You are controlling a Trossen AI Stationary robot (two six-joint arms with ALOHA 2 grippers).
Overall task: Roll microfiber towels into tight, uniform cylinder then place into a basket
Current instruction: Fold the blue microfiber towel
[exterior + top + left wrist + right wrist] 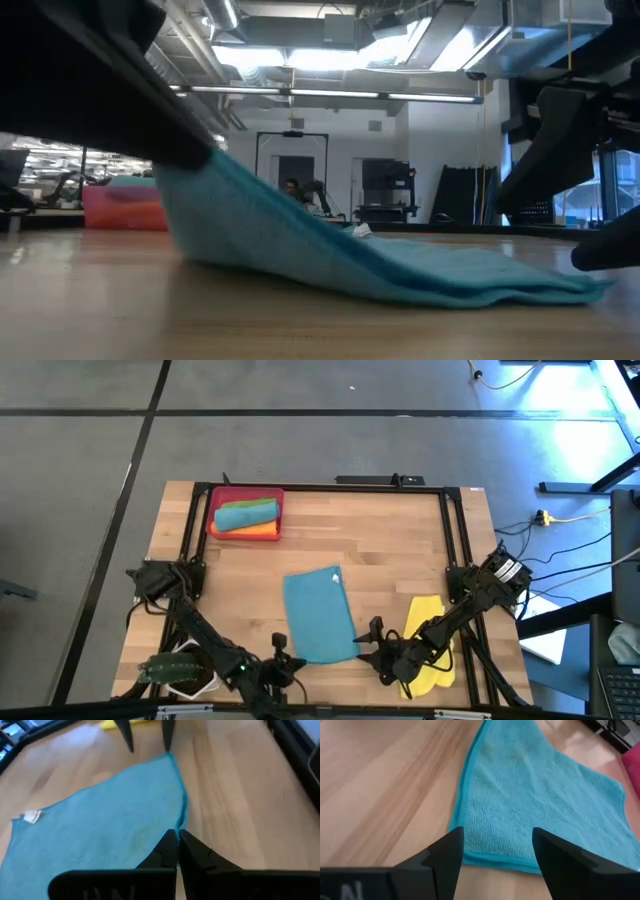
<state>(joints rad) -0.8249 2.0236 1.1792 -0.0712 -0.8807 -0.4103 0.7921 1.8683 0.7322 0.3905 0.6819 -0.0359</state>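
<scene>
From above, the basket at the far left holds rolled towels; a teal towel lies flat mid-table, a yellow towel under my right arm. At table level, one teal corner is lifted. My left gripper pinches that corner shut; my right gripper hovers open at the opposite corner.
</scene>
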